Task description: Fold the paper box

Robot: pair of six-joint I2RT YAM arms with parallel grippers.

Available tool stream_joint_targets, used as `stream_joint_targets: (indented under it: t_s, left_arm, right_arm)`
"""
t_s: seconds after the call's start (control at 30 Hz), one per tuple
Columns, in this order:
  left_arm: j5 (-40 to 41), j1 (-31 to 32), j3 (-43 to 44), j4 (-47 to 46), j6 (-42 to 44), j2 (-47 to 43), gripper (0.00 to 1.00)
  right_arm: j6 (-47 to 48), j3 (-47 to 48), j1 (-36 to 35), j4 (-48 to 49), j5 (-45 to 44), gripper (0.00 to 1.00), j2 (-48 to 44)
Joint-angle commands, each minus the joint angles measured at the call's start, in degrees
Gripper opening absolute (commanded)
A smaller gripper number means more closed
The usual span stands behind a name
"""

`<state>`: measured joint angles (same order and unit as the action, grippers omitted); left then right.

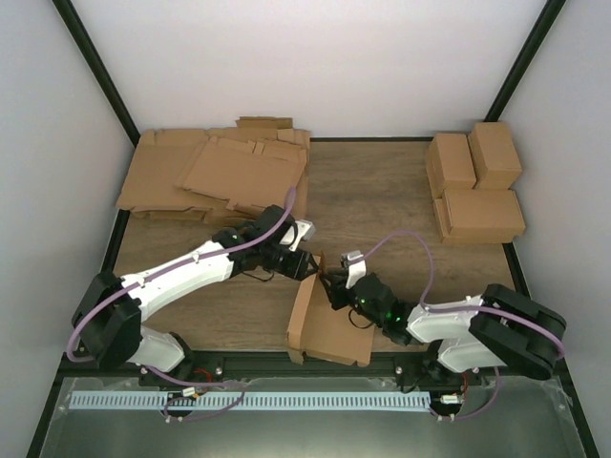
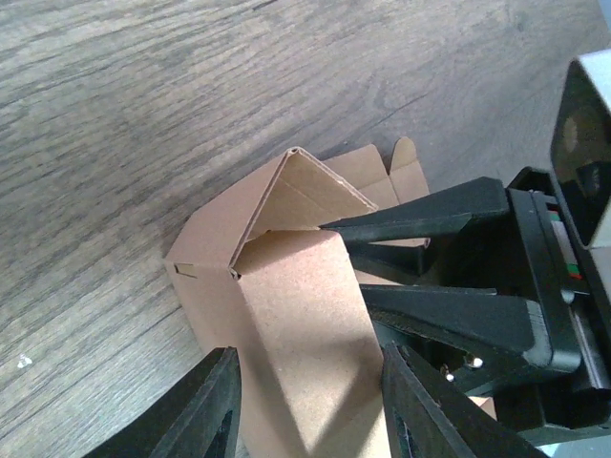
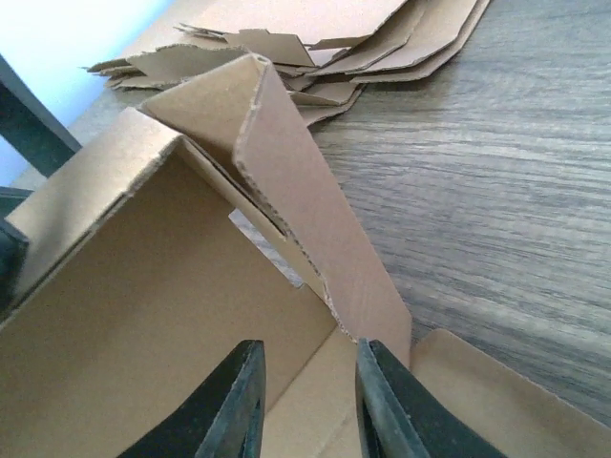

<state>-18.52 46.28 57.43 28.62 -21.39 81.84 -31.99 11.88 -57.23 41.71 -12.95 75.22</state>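
The paper box (image 1: pixel 329 329) is a brown cardboard piece, half formed, at the near middle of the table. One side panel stands upright at its left and the base lies flat. My left gripper (image 1: pixel 305 262) holds the top of that upright panel. In the left wrist view its jaws (image 2: pixel 310 401) are partly open and grip the panel (image 2: pixel 296 315). My right gripper (image 1: pixel 332 284) reaches in from the right. Its jaws (image 3: pixel 307 401) stand apart over the box's inner floor (image 3: pixel 143 286), with nothing between them. A folded flap (image 3: pixel 315 210) rises just beside its right finger.
A pile of wide flat cardboard sheets (image 1: pixel 220 172) lies at the back left and shows in the right wrist view (image 3: pixel 334 38). Three folded boxes (image 1: pixel 474 186) sit at the back right. The right gripper's black fingers (image 2: pixel 430 215) show in the left wrist view.
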Motion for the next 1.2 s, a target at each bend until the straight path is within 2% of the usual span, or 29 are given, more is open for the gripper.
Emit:
stream_joint_targets:
  t_s: [0.0,0.17,0.27,0.37,0.5,0.6,0.7,0.8,1.0,1.17]
  left_arm:
    - [0.06,0.95,0.55,1.39,2.43,1.69,0.43]
    - [1.20,0.93,0.71,1.89,2.67,2.04,0.43]
    - [1.78,0.95,0.66,1.79,2.37,2.01,0.43]
    - [1.98,0.98,0.45,1.83,2.15,1.92,0.43]
    - [2.12,0.95,0.47,2.31,1.99,1.82,0.43]
    - [2.33,0.94,0.42,2.46,1.56,1.59,0.43]
    - [2.33,0.98,0.11,2.20,0.97,1.23,0.43]
    - [2.33,0.95,-0.52,1.37,0.53,0.94,0.43]
    - [2.09,0.97,-0.86,0.69,0.34,1.73,0.43]
    - [2.32,0.98,-0.85,0.71,0.88,2.52,0.44]
  right_arm:
    - [3.05,-0.38,-0.51,-6.37,-2.48,0.31,-5.57]
    - [3.39,-6.15,1.54,-7.88,-0.16,0.49,-18.34]
    - [3.76,-6.97,7.34,-12.19,9.17,0.50,-24.52]
    - [3.91,-2.63,16.15,-19.82,20.12,0.50,-25.68]
    - [2.51,2.47,29.01,-22.92,34.92,0.50,-20.19]
    - [1.72,7.56,33.43,-22.53,43.23,0.51,-11.55]
    - [1.61,15.27,33.73,-24.38,47.08,0.51,-0.06]
    - [0.05,20.87,33.69,-23.96,49.91,0.51,7.48]
    - [-1.60,23.40,33.48,-16.30,52.22,0.50,14.66]
    - [4.06,27.19,30.18,-20.46,54.84,0.47,19.47]
